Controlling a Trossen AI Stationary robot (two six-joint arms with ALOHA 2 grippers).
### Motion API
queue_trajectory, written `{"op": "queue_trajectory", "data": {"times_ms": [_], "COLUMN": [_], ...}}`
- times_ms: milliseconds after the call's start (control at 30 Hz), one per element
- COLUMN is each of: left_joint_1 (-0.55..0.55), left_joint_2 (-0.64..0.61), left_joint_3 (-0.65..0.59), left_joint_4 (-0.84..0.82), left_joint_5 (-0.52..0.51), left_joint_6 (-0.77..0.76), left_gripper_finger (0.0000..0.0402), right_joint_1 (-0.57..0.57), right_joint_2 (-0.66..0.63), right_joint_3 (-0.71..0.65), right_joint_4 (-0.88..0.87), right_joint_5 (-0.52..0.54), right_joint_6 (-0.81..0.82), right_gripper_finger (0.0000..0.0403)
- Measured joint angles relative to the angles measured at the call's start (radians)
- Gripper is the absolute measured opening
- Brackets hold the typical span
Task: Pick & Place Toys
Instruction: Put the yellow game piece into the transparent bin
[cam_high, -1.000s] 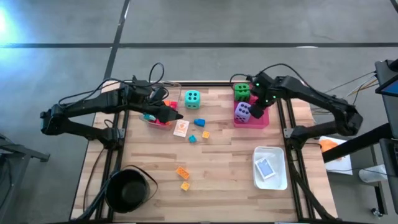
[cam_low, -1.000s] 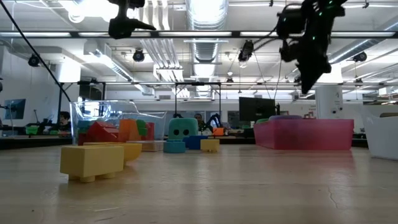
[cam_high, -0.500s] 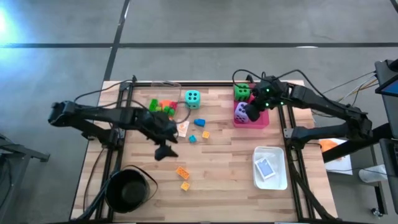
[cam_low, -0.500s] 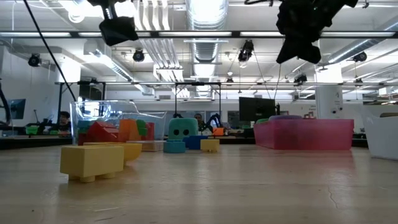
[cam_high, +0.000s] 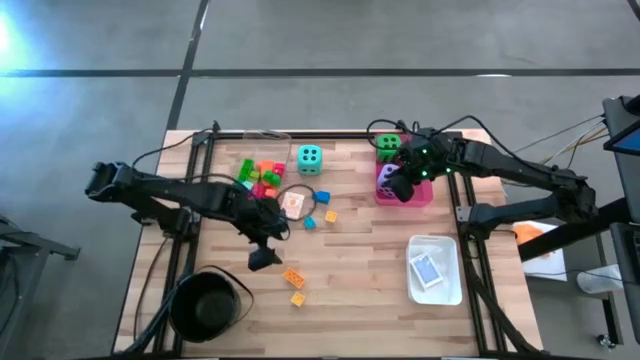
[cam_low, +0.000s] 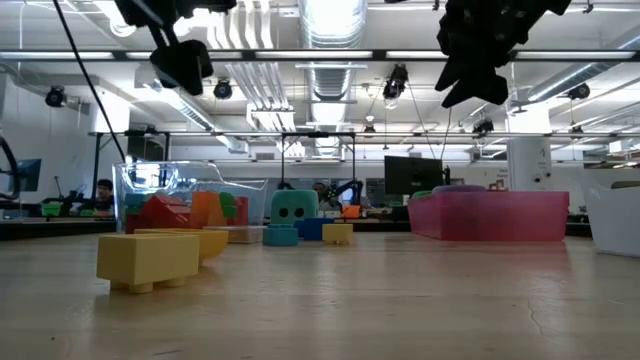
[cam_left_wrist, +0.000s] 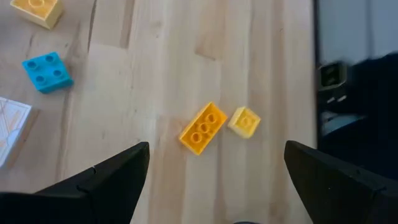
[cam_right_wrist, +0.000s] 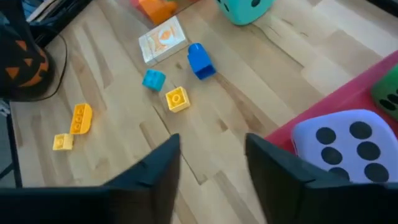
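Left gripper (cam_high: 264, 258) hovering over the counter (cam_high: 360, 250), fingers spread wide, nothing between them. Just past it, an orange block (cam_left_wrist: 203, 128) with a small yellow block (cam_left_wrist: 244, 121) touching or nearly touching one corner. Farther off, a light blue block (cam_left_wrist: 47, 71), another yellow block (cam_left_wrist: 37, 9) and a picture card (cam_high: 293, 204). Beyond those, a clear tray (cam_high: 258, 172) with red, green and orange blocks inside, and a teal die (cam_high: 309, 158) beside it at the counter's far edge. Black pot (cam_high: 206, 305) at the near left corner.

Right gripper (cam_high: 402, 186) above the edge of the pink tray (cam_high: 423, 194), fingers parted with empty space between, gripping nothing. Directly beneath, a purple die (cam_right_wrist: 345, 144) sitting inside the pink tray; a green die (cam_high: 389, 147) behind it, probably in the same tray, though hard to confirm from above. Dark blue block (cam_right_wrist: 199, 61) out on the bare wood between the two arms. White tray (cam_high: 435, 270) holding a blue card (cam_high: 428, 270) at the near right.
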Motion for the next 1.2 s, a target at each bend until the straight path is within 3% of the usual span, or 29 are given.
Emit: {"op": "queue_trajectory", "data": {"times_ms": [233, 500, 767, 1200], "left_joint_1": [-0.067, -0.084, -0.111, -0.15], "left_joint_2": [0.097, 0.15, 0.263, 0.399], "left_joint_3": [0.022, 0.019, 0.018, 0.019], "left_joint_4": [0.003, 0.01, 0.009, 0.095], "left_joint_5": [-0.065, -0.101, -0.135, -0.198], "left_joint_6": [0.139, 0.308, 0.421, 0.517], "left_gripper_finger": [0.0373, 0.0373, 0.0373, 0.0373], "right_joint_1": [0.039, 0.076, 0.104, 0.176], "right_joint_2": [-0.045, -0.192, -0.29, -0.302], "right_joint_3": [-0.001, -0.001, -0.001, -0.001], "right_joint_4": [0.001, 0.007, 0.051, 0.139], "right_joint_5": [0.001, 0.009, 0.012, 0.012], "right_joint_6": [0.01, 0.043, 0.133, 0.147], "right_gripper_finger": [0.0277, 0.0336, 0.0348, 0.0348]}}
